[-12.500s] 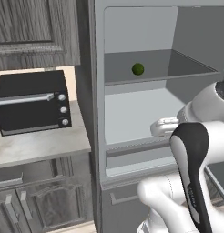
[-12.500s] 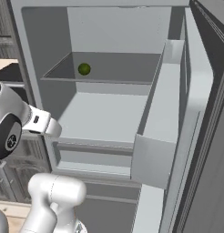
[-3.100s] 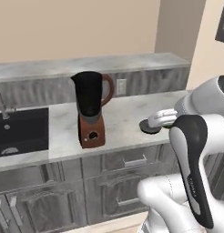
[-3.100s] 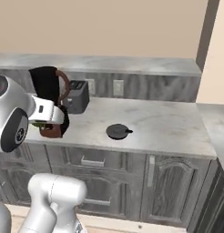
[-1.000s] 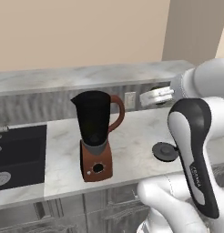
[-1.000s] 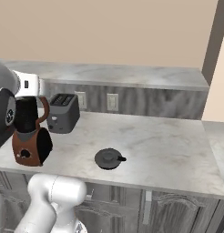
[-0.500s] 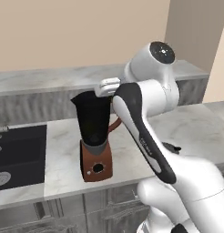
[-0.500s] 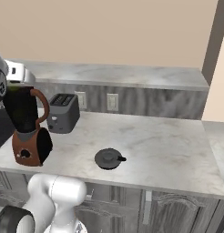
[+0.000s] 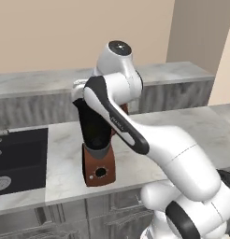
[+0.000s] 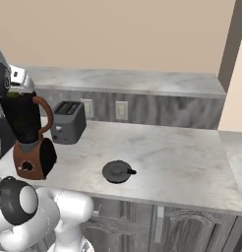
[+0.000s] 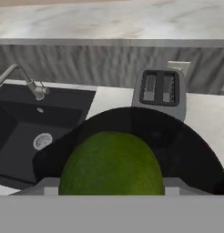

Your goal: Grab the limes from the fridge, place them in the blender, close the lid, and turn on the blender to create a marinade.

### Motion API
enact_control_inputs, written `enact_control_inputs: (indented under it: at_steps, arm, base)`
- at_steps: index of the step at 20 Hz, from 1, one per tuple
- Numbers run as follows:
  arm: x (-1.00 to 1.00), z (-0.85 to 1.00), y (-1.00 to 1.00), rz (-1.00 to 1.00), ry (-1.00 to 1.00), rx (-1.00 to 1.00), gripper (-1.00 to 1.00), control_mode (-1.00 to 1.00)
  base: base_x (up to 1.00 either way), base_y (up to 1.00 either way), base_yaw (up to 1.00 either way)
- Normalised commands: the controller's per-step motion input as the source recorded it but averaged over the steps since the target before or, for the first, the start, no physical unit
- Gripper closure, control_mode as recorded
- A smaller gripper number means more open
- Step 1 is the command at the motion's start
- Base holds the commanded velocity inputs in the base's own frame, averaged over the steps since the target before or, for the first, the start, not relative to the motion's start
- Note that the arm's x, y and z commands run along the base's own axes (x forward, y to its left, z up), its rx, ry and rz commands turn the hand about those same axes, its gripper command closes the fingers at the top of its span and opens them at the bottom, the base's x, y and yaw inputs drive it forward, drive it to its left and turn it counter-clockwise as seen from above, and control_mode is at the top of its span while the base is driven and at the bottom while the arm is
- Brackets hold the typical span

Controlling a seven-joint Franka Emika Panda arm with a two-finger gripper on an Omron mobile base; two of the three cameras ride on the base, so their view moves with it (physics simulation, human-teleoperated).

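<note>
The blender (image 11: 177, 150) mouth gapes unobstructed below the lime (image 11: 111, 164); the toaster (image 10: 68, 122) crowds just behind, and the table (image 10: 182, 152) lies bare around the lid (image 10: 118, 171).

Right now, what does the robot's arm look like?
The arm is glossy white and made of fat, rounded tubes, like bendy pipes. Its joints are white too, with black accents: a long black band runs along one tube, and a round black cap sits on top of the highest joint. No cables hang off it.

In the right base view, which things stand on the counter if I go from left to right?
Blender → toaster → lid, which lies flat on the counter, apart from the other two.
</note>
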Motion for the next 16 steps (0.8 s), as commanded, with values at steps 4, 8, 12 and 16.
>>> enact_control_inputs:
  at_steps: [4, 8, 12, 16]
  arm:
    - [0.57, -0.54, 0.15, 0.01, 0.08, 0.0, 1.0, -1.0]
    - [0.39, -0.57, 0.03, 0.01, 0.05, 0.0, 1.0, -1.0]
    - [0.11, -0.55, -0.05, 0.0, 0.05, 0.0, 1.0, -1.0]
    - [-0.01, -0.59, -0.07, 0.0, 0.09, 0.0, 1.0, -1.0]
  base:
    - [0.0, 0.0, 0.0]
    - [0.0, 0.0, 0.0]
    - [0.0, 0.0, 0.0]
    - [0.0, 0.0, 0.0]
